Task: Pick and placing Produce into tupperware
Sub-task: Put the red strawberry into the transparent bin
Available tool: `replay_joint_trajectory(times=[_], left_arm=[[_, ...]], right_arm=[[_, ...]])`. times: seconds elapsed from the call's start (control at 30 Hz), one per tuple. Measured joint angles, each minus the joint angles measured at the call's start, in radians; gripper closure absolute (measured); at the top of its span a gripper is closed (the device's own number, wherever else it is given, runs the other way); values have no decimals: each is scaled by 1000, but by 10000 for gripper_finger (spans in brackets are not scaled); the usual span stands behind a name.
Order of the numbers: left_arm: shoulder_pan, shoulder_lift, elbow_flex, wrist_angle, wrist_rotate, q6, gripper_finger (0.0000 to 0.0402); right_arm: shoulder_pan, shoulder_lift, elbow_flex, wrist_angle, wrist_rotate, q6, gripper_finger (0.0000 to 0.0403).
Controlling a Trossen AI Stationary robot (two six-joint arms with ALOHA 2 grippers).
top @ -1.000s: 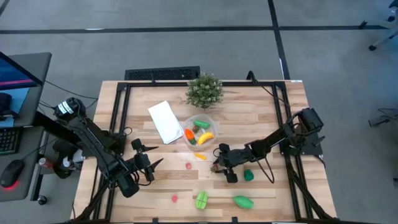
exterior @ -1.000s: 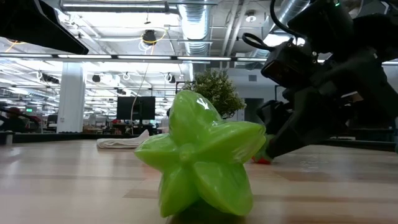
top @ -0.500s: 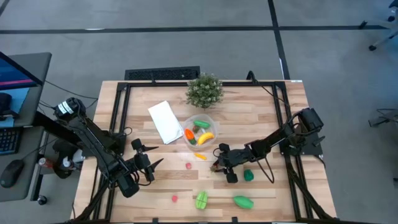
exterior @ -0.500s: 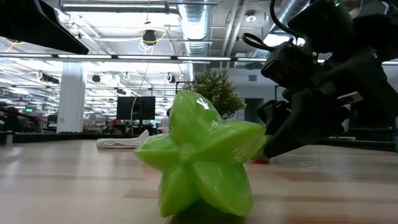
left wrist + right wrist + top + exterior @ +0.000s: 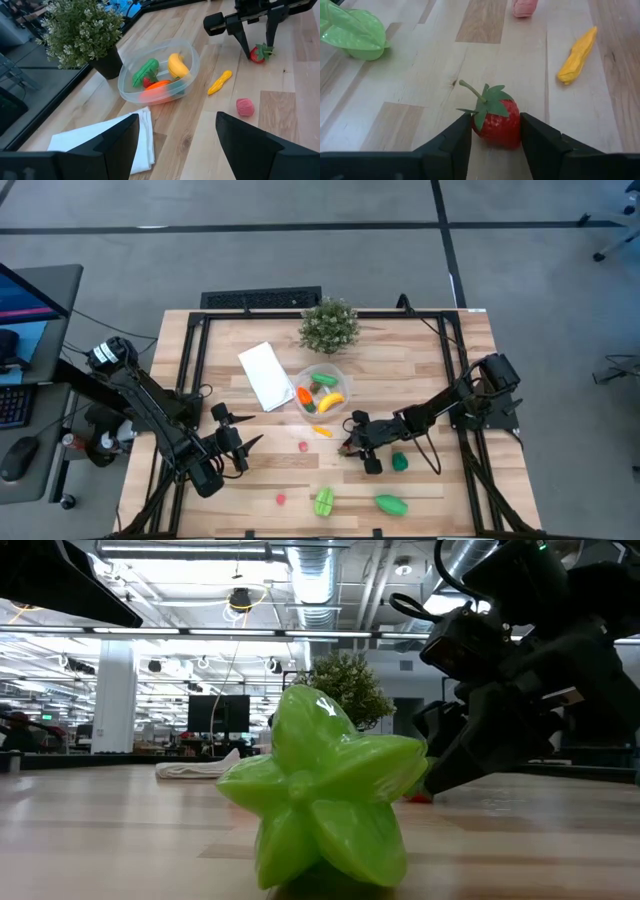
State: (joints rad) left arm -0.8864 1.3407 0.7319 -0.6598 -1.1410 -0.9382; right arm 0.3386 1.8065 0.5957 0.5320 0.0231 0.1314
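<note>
The clear round tupperware stands mid-table with a yellow banana, a green piece and an orange piece inside. A red strawberry with a green leaf cap lies on the wood to its near right, and my right gripper is shut on it. A yellow-orange carrot, a pink piece, a green star-shaped piece, two more green pieces and a small red one lie loose on the table. My left gripper waits open at the near left, touching nothing. My right gripper pinches the strawberry by its two red sides, one finger on each. The fingers slant down at it from the table's right side. The strawberry rests on the wood with its leaf cap and stalk pointing away from the gripper.
A bushy potted plant stands just beyond the tupperware at the far edge. A white folded sheet lies to the tupperware's left. Black frame rails run along the table's left, right and far sides.
</note>
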Motion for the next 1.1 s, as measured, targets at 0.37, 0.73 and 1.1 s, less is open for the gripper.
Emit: replay_joint_trajectory(times=[0.37, 0.73, 1.1], left_arm=[[0, 0, 0, 0, 0, 0, 147], [0, 0, 0, 5, 0, 0, 147], [0, 0, 0, 7, 0, 0, 147]], right_arm=[[0, 0, 0, -20, -1, 28, 217], [0, 0, 0, -22, -1, 34, 225], [0, 0, 0, -23, 0, 36, 251]])
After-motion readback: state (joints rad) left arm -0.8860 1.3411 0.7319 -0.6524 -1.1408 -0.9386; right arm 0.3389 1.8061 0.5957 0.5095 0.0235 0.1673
